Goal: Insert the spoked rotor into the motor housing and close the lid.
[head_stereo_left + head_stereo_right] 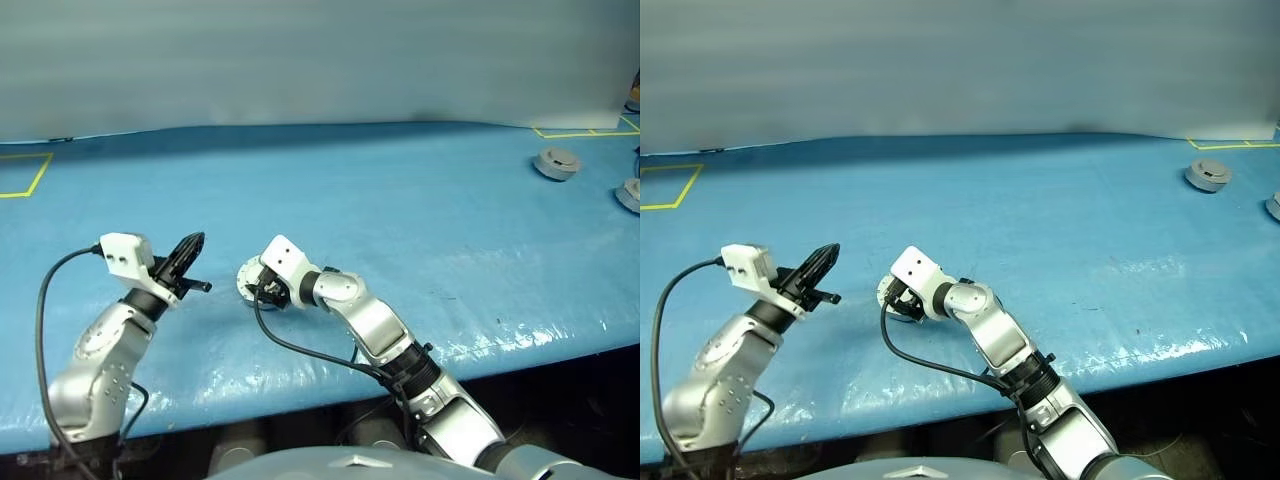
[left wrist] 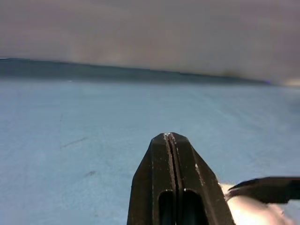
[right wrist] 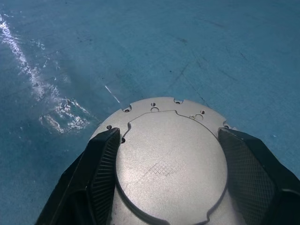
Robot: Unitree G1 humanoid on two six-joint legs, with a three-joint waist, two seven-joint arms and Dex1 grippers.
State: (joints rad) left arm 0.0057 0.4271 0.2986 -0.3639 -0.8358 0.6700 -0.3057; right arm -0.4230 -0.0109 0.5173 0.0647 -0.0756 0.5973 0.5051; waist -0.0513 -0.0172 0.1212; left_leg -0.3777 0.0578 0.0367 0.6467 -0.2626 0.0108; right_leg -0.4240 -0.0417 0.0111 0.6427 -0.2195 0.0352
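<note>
I've got both arms over the blue table [image 1: 420, 210]; my left gripper [image 1: 187, 255] is up off the surface on the near left, its two black fingers [image 2: 174, 187] pressed flat together with nothing between them, pointing toward the right; just to its right sits my right gripper [image 3: 168, 178], reaching in from the near right and angled down to the left; its fingers stand wide, one on each side of a round silver-grey part, and from the wrist view they look to be clasping its rim, though I can't swear to contact on both sides; that part is the motor housing [image 1: 250, 278], resting on the table near the front edge, between my two grippers; what I see on top is the lid [image 3: 171, 161], a plain grey face with a raised centre and small holes round the flange, lying flat over the housing, so it reads as closed; I cannot see the spoked rotor from here; far right on the table, well apart from all this, two grey pucks [image 1: 556, 163]; yellow tape corners mark the far left [image 1: 25, 175] and the far right.
</note>
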